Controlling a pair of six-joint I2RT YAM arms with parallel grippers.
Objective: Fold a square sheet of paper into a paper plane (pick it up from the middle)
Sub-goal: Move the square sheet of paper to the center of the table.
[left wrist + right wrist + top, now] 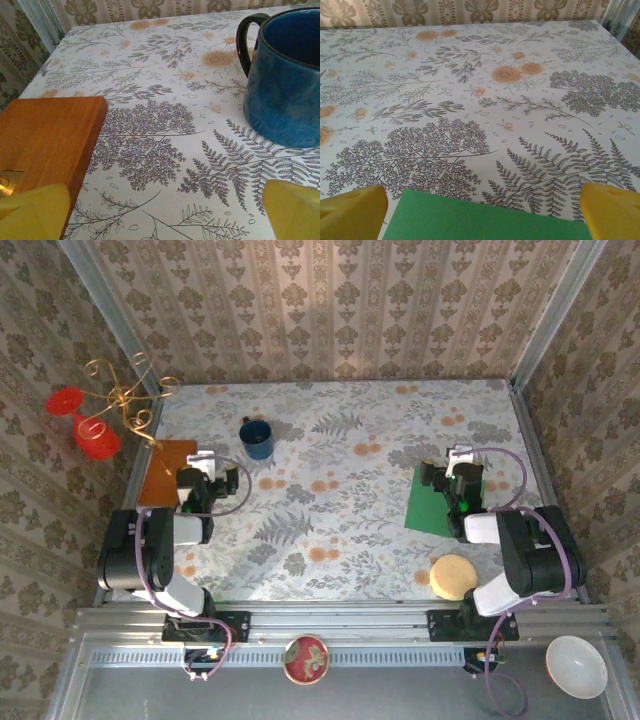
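Right wrist: square sheet of paper flat under wide-spread right gripper

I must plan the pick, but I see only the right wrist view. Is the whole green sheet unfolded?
Observer: Yes. From above, the square sheet of paper lies flat as one plain square, and the right arm covers part of it.
Operator: Thank you. What is the state of the left arm's pincer?
Observer: The left pincer is open and holds nothing. A blue mug stands ahead of it, to its right.
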